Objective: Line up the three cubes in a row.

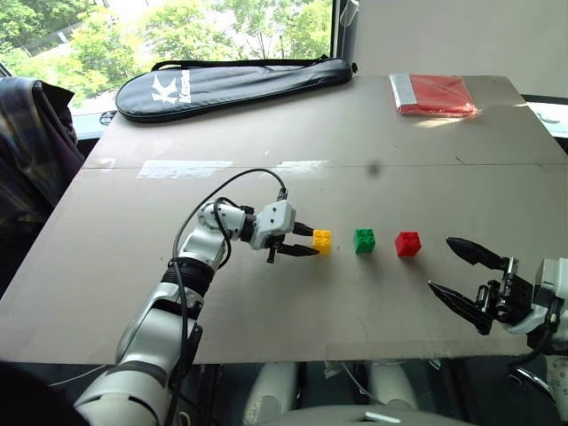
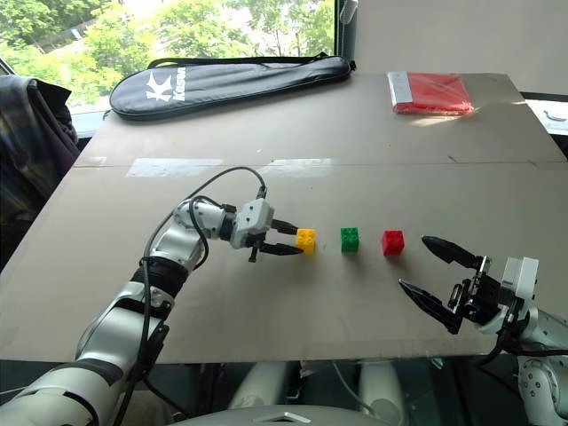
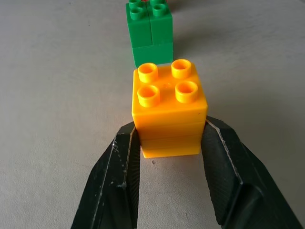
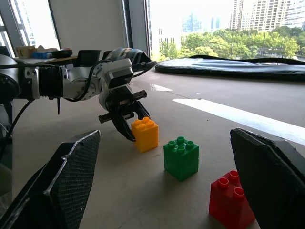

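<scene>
Three studded cubes stand in a row on the table (image 1: 266,124): the yellow cube (image 1: 321,240), the green cube (image 1: 364,240) and the red cube (image 1: 408,243), with small gaps between them. My left gripper (image 1: 312,240) reaches in from the left and is shut on the yellow cube (image 3: 169,109), one black finger (image 3: 119,181) against each side of it. The cube rests on the table. My right gripper (image 1: 441,264) hovers open near the table's front edge, to the right of the red cube, with nothing between its fingers (image 4: 71,181).
A black racket bag (image 1: 231,84) lies along the far edge. A flat red packet (image 1: 433,94) sits at the far right. Pale tape strips (image 1: 185,168) cross the middle seam. A plaid garment (image 1: 31,142) hangs beside the table's left side.
</scene>
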`<state>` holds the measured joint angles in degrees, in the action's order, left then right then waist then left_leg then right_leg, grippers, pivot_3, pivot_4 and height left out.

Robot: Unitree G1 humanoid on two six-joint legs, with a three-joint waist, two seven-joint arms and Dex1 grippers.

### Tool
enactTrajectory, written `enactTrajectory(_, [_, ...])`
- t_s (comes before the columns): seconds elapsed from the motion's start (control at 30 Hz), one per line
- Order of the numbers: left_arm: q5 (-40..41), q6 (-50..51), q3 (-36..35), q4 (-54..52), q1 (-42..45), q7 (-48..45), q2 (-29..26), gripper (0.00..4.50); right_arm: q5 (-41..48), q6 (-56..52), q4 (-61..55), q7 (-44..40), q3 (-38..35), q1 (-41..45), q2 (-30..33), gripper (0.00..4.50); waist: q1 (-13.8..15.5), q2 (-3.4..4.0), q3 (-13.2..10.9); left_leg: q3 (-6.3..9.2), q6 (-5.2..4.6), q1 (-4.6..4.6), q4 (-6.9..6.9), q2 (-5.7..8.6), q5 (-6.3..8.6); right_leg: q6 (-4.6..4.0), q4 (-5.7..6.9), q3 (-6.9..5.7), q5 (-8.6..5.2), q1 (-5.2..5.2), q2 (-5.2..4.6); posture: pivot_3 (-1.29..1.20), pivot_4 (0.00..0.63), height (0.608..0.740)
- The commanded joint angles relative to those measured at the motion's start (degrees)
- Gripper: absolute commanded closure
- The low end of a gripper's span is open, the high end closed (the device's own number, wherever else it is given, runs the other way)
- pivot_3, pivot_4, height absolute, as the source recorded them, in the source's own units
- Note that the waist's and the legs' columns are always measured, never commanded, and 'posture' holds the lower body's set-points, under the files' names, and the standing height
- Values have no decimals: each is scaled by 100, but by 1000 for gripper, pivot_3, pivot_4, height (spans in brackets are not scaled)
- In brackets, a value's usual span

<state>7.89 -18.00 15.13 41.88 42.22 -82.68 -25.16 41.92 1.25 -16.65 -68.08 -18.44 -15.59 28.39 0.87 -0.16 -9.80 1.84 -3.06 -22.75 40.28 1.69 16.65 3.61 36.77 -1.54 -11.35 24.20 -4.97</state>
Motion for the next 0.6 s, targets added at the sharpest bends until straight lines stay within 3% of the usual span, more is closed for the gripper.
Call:
enactTrajectory(0.03, [-149,-176,-36,361,171,21,113,3233,56,153,-219,73,-160,-81,-27,0,-3,0,0,0,0,1,0,0,0,0,1,0,0,0,0,0,150,694])
enactTrajectory(0.2, [-222,-268,-73,583,255,88,185,3233,56,191,-250,119,-150,-123,-20,0,7,0,0,1,-1,2,1,0,0,1,2,-1,0,-2,0,0,150,694])
enactTrajectory(0.4, [-83,17,-178,418,180,-69,196,532,88,134,-276,170,-136,-54,59,0,-5,-3,-2,2,0,0,2,-1,0,1,2,-2,0,0,2,0,150,694])
enactTrajectory(0.47, [-116,-29,-198,342,127,3,171,83,99,116,-248,160,-141,-28,87,0,-5,-3,-2,2,0,0,1,-1,0,1,2,-2,0,0,1,0,150,694])
enactTrajectory(0.6, [-139,-135,-302,288,65,186,128,83,80,119,-191,143,-106,-19,104,0,-4,-4,-2,2,0,0,2,-1,0,1,2,-1,0,0,1,0,150,694])
